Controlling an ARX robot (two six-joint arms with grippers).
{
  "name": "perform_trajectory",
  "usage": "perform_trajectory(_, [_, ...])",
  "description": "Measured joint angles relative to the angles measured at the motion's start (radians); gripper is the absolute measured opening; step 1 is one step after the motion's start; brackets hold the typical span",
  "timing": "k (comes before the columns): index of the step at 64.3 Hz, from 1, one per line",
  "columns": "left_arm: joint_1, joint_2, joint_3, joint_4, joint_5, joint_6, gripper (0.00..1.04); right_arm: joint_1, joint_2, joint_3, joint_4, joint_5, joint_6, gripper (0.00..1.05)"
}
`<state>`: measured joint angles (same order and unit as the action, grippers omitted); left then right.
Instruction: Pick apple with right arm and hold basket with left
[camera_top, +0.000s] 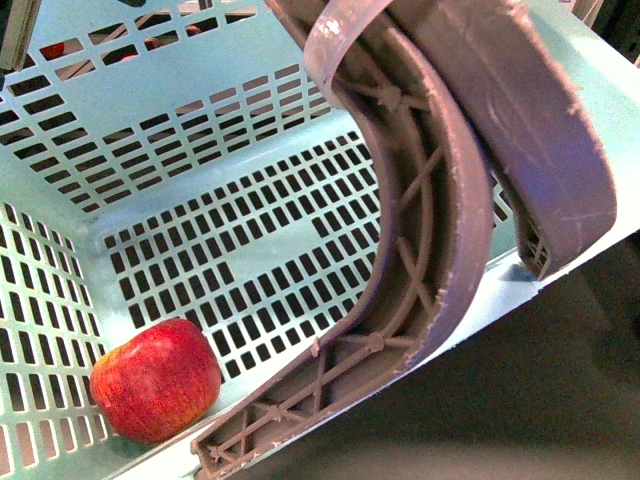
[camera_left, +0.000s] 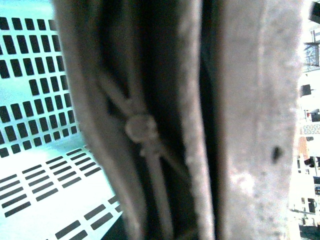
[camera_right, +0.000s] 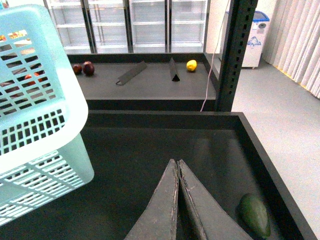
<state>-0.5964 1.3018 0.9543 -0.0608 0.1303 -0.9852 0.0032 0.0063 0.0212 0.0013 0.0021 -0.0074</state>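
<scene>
**A:** Front view first. Where is the apple?

**B:** The apple (camera_top: 155, 380) lies on the slotted floor of the basket (camera_top: 270, 232), at about 7 o'clock, tucked into a corner against the wall. The two handles (camera_top: 455, 200) sweep across from 12 to 6 o'clock and cover much of the near side. Their tops are cut off by the frame. Red shapes show through the far wall's slots at 11 o'clock, too broken up to name. Neither arm shows here.

**A:** And the left wrist view?

**B:** It is very close and blurred. A ribbed handle fills the middle, with a second pale band at 3 o'clock, and the basket's lattice shows at 9 o'clock. No part of the left gripper can be made out, so I cannot tell how it stands.

**A:** The right wrist view?

**B:** The right gripper (camera_right: 177, 161) has its two dark fingers pressed together with nothing between them. It hangs over a black tray (camera_right: 260, 145). A green fruit (camera_right: 255, 215) lies at 5 o'clock, partly cut off. The basket's corner fills 9 o'clock, and the apple is hidden from this view. On the shelf (camera_right: 150, 85) behind are a lemon (camera_right: 191, 65) at 12 o'clock and dark red fruits (camera_right: 85, 68) at 11.
</scene>
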Motion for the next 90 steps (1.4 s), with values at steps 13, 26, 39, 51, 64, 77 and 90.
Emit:
perform_trajectory(13, [0.0,0.0,0.0,0.0,0.0,0.0,0.14,0.0,0.0,0.0,0.0,0.0,0.001,0.36])
perform_trajectory(26, [0.0,0.0,0.0,0.0,0.0,0.001,0.14,0.0,0.0,0.0,0.0,0.0,0.0,0.72])
perform_trajectory(39, [0.0,0.0,0.0,0.0,0.0,0.001,0.14,0.0,0.0,0.0,0.0,0.0,0.001,0.96])
perform_trajectory(51, [-0.003,0.001,0.002,-0.005,-0.021,0.005,0.14,0.0,0.0,0.0,0.0,0.0,0.001,0.96])
perform_trajectory(64, [-0.066,0.042,0.106,-0.293,-0.584,0.102,0.14,0.0,-0.001,0.0,0.0,-0.003,0.001,0.96])
perform_trajectory(77, [0.027,0.026,0.1,-0.305,-0.693,0.097,0.14,0.0,-0.001,0.0,0.0,0.0,0.001,0.96])
perform_trajectory(90, [0.172,-0.024,-0.007,-0.248,-0.529,-0.082,0.14,0.0,-0.001,0.0,0.0,-0.002,0.001,0.96])
